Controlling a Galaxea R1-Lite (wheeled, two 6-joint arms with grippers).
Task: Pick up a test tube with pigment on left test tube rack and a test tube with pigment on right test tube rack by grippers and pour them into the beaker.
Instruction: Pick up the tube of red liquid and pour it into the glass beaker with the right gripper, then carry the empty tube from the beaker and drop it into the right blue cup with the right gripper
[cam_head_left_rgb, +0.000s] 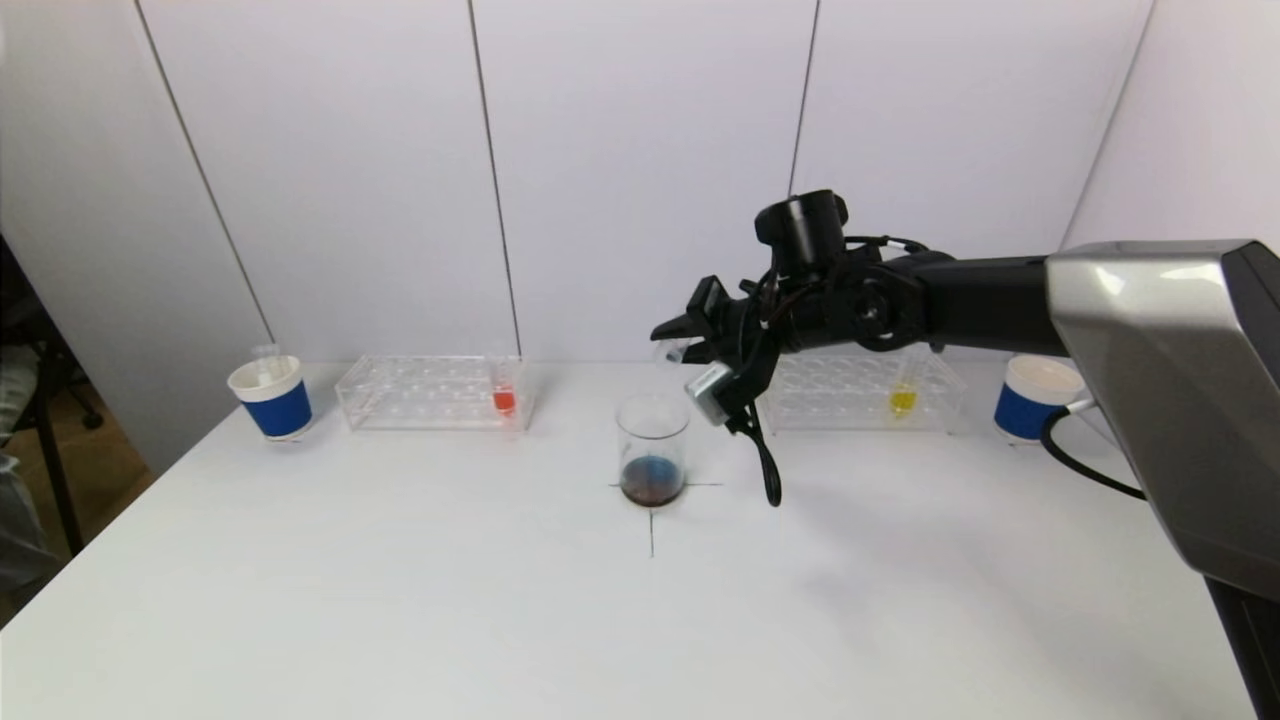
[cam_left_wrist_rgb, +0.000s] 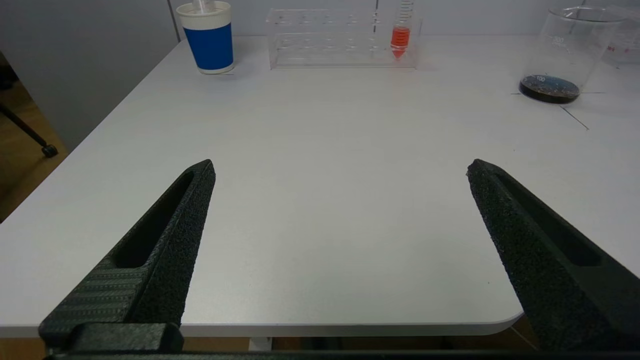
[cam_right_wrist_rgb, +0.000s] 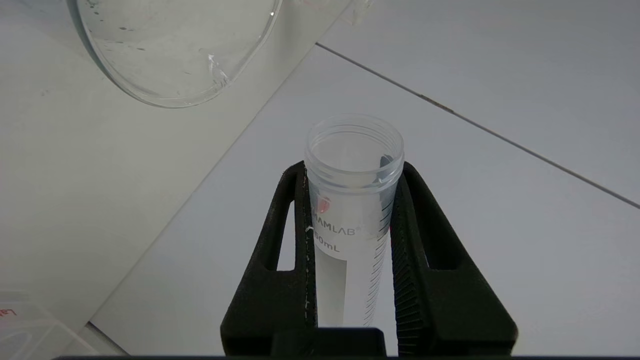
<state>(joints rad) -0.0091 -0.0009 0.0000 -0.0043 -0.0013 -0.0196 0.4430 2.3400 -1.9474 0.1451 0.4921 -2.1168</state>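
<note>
A glass beaker (cam_head_left_rgb: 652, 450) stands at the table's centre mark with dark liquid in its bottom. My right gripper (cam_head_left_rgb: 690, 350) hangs just above and right of its rim, shut on a clear test tube (cam_right_wrist_rgb: 353, 200) that looks empty and is tipped over, its open mouth (cam_head_left_rgb: 668, 351) near the rim. The beaker's rim (cam_right_wrist_rgb: 175, 55) also shows in the right wrist view. The left rack (cam_head_left_rgb: 435, 392) holds a tube of red pigment (cam_head_left_rgb: 504, 398). In the right rack (cam_head_left_rgb: 860, 392) is a tube of yellow pigment (cam_head_left_rgb: 903, 399). My left gripper (cam_left_wrist_rgb: 341, 167) is open and empty over the table's front edge.
A blue-and-white paper cup (cam_head_left_rgb: 272, 397) with a clear tube in it stands left of the left rack. Another cup (cam_head_left_rgb: 1035, 398) stands right of the right rack. A black cable (cam_head_left_rgb: 765, 460) dangles from the right wrist beside the beaker.
</note>
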